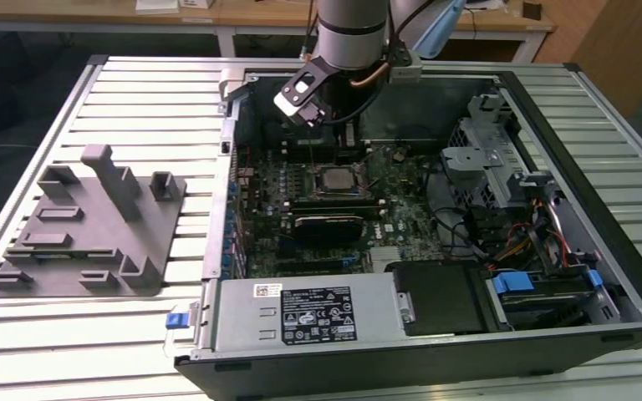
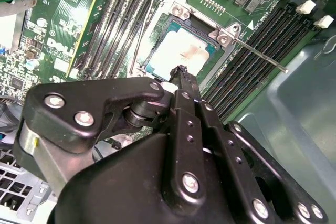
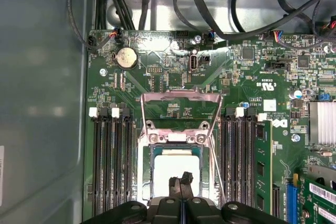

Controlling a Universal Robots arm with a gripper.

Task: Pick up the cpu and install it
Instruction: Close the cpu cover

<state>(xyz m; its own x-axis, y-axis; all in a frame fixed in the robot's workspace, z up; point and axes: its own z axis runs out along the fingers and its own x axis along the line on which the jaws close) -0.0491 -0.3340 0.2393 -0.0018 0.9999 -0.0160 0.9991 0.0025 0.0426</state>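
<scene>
From where I stand, the cpu (image 3: pixel 176 167) is already lying flat in its socket (image 1: pixel 330 178), about the middle of the motherboard (image 3: pixel 157 77), toward the far side of the open computer case (image 1: pixel 588 92). In the first wrist view the hinged retention frame (image 3: pixel 181 106) is swung up and back, so the silvery top is uncovered. The gripper (image 2: pixel 181 72) hangs right over the chip with its two fingertips pinched together and nothing between them; whether the tips touch the metal, I cannot tell.

This looks to me like the seating step. I'd say doing it well means staying square over the chip's middle, going straight down with only a light touch, and never dragging sideways, since a tilted chip could hurt the contacts beneath. The thin locking lever (image 2: pixel 260 55) juts out just beside the socket and wants clearance
</scene>
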